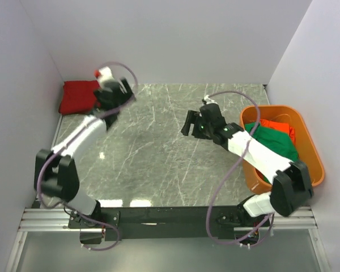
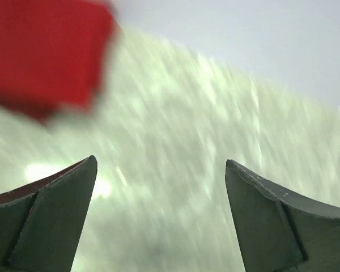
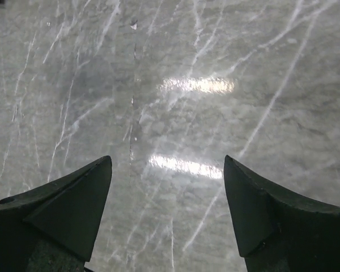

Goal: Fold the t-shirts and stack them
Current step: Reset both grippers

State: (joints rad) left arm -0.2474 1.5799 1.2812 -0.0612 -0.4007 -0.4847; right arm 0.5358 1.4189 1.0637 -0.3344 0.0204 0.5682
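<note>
Left gripper [image 2: 160, 161] and right gripper [image 3: 167, 158] both spread open and empty above a marble table [image 1: 158, 164].
The folded crimson t-shirt [image 1: 78, 96] sits in the far-left corner, tight to the left wall [image 1: 17, 85] and back wall [image 1: 170, 34], its longer side roughly along the back wall. The left gripper hovers just beside its right edge, and the right gripper hangs over the bare middle. A green t-shirt [image 1: 277, 143] and an orange-red t-shirt [image 1: 276, 124] lie crumpled in the orange tub [image 1: 316, 156] by the right wall [image 1: 323, 68].
</note>
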